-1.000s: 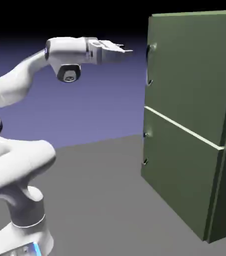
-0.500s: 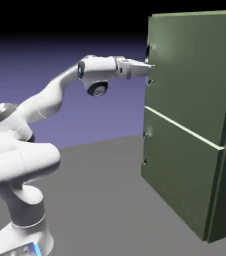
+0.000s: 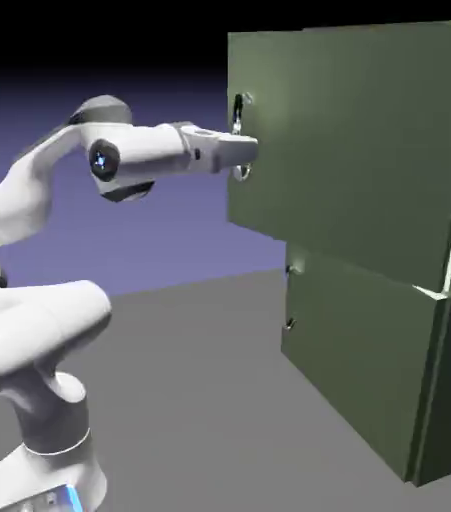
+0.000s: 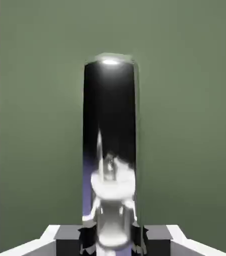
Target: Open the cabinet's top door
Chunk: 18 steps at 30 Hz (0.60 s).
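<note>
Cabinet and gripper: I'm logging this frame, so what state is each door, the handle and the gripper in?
Top door: partly open
Lower door: closed
Top door's handle: gripped between the fingertips
Gripper: shut on the handle

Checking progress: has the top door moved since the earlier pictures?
Yes: the top door has swung out toward the exterior view's left, past the lower door's handle edge.
</note>
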### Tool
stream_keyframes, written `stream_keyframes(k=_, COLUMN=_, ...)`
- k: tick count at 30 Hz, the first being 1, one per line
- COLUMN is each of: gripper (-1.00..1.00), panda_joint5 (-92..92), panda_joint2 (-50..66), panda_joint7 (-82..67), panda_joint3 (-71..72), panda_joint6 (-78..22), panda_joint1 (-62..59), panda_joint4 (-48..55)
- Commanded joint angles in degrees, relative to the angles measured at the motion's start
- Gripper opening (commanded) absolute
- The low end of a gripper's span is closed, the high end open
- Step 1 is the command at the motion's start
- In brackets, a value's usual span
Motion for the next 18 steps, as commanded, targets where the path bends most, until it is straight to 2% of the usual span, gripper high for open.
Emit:
stream_keyframes(k=1, gripper=-1.00, panda_joint5=-1.42, panda_joint2=0.10, panda_joint7=-0.95, panda_joint3=-2.08, panda_joint6=-1.75, panda_joint1=0.65, panda_joint4=-1.21)
stream_keyframes(k=9, gripper=-1.00, panda_joint5=-13.76, panda_joint2=2.62, panda_joint7=-7.55, panda_joint3=-18.70, panda_joint6=-14.23, panda_joint1=2.55, panda_joint4=-6.72)
stream_keyframes(k=18, gripper=-1.00, panda_joint5=-29.92, panda_joint2=10.72, panda_joint7=-15.06, panda_joint3=-37.39, panda_joint6=-26.80, panda_joint1=2.08, panda_joint4=-6.69)
